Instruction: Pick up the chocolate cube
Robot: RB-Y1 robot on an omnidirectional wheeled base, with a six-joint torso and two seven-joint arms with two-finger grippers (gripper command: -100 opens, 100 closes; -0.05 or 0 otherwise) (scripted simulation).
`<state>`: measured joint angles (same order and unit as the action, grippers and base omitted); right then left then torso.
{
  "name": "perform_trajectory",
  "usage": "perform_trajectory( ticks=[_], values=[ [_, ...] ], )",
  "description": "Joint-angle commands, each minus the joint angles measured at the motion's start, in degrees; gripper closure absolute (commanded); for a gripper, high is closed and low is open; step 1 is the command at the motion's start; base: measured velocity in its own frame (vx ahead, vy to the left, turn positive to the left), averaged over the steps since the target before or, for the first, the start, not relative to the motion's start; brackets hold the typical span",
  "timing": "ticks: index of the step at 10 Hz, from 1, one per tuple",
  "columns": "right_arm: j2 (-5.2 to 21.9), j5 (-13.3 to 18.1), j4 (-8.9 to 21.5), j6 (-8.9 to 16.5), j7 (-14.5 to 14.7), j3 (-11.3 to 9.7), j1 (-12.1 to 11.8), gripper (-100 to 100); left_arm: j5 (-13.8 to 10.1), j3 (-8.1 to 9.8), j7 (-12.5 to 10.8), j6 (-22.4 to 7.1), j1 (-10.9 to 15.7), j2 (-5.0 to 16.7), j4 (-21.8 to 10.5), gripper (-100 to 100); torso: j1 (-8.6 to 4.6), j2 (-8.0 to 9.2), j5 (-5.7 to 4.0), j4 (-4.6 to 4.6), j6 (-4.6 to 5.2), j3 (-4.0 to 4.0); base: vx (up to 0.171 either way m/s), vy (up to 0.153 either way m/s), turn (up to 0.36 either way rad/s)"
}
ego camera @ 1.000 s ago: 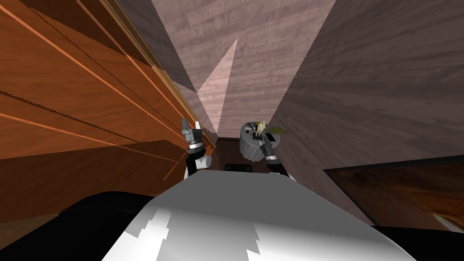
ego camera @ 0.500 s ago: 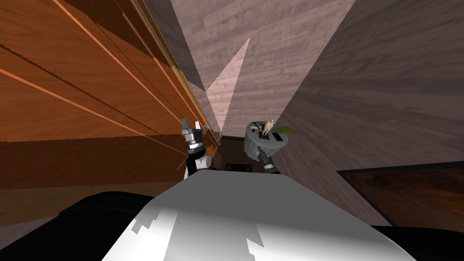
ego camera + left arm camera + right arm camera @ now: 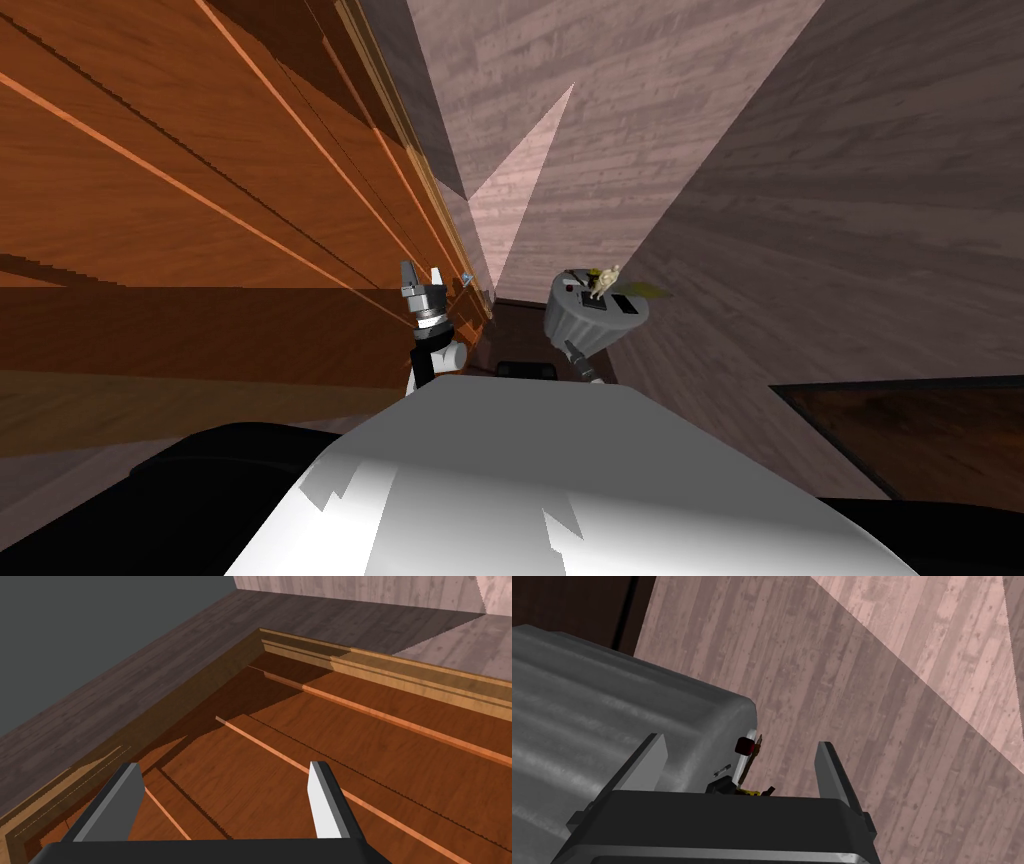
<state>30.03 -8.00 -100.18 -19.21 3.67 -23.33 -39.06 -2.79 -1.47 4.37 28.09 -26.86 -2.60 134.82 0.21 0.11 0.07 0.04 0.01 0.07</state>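
My left hand (image 3: 422,272) is raised beside the orange-brown wooden cabinet (image 3: 200,200), its fingers apart and holding nothing. I judge that it is parked there only to stay out of the way of the other arm.

My right hand (image 3: 740,741) does the work. Its two fingers also stand apart with nothing between them, which I read as ready for a grasp. It sits low, just beside the ribbed wall of the small grey round table (image 3: 612,726), and it looks up along this wall toward the rim. From there it cannot close on anything, so I think it must first rise above the rim.

At the rim, on the table top and close to the edge, I see a small dark red-brown thing that I take for the chocolate cube (image 3: 743,746). A thin stick (image 3: 752,758) leans just beside it, which could get in the way of one finger. Further back on the same top stands a small beige figure (image 3: 603,282), apart from the cube.
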Motion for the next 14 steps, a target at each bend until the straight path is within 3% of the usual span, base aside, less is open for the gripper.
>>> perform_trajectory(
  ticks=[1,3,4,5,6,9,12,14],
  values=[
    [2.45,-0.08,2.86,-0.14,0.9,-2.25,-0.29,-100,0.0,0.0,0.0,0.0,0.0,0.0,0.0,0,0.0,0.0,0.0,0.0,0.0,0.0,-0.025,0.09,0.136],
    [2.45,-0.08,4.54,-0.14,0.9,-2.25,-0.29,-100,0.0,0.0,0.0,0.0,0.0,0.0,0.0,0,0.03,0.02,0.0,0.01,0.0,0.02,-0.006,0.068,0.033],
    [4.79,-0.16,6.07,-0.15,1.53,-4.12,-0.3,-100,0.0,0.0,0.0,0.0,0.0,0.0,0.0,0,-0.09,-0.02,-0.02,0.0,0.01,-0.01,0.0,0.092,0.151],
    [4.79,-0.16,8.0,-0.15,1.53,-4.12,-0.3,-100,0.0,0.0,0.0,0.0,0.0,0.0,0.0,0,0.02,-0.04,-0.01,-0.01,-0.03,-0.02,0.011,0.08,0.082],
    [4.79,-0.16,8.0,-0.15,1.53,-4.12,-0.3,-100,0.0,0.0,0.0,0.0,0.0,0.0,0.0,0,-0.01,-0.07,0.01,-0.01,0.0,-0.04,0.012,0.031,-0.009],
    [9.53,-0.13,13.82,-0.5,2.72,-7.75,0.09,-100,0.0,0.0,0.0,0.0,0.0,0.0,0.0,0,-0.06,-0.09,-0.02,-0.02,0.0,-0.05,0.017,0.08,0.141],
    [11.94,-0.03,18.9,-0.85,3.27,-9.49,0.49,-100,0.0,0.0,0.0,0.0,0.0,0.0,0.0,0,0.06,-0.27,0.01,-0.05,-0.03,-0.15,0.055,0.088,0.11],
    [15.7,0.34,24.07,-1.91,4.26,-12.74,1.61,-100,0.0,0.0,0.0,0.0,0.0,0.0,0.0,0,0.02,-0.24,0.01,-0.04,-0.03,-0.13,0.068,0.102,0.247]
  ],
)
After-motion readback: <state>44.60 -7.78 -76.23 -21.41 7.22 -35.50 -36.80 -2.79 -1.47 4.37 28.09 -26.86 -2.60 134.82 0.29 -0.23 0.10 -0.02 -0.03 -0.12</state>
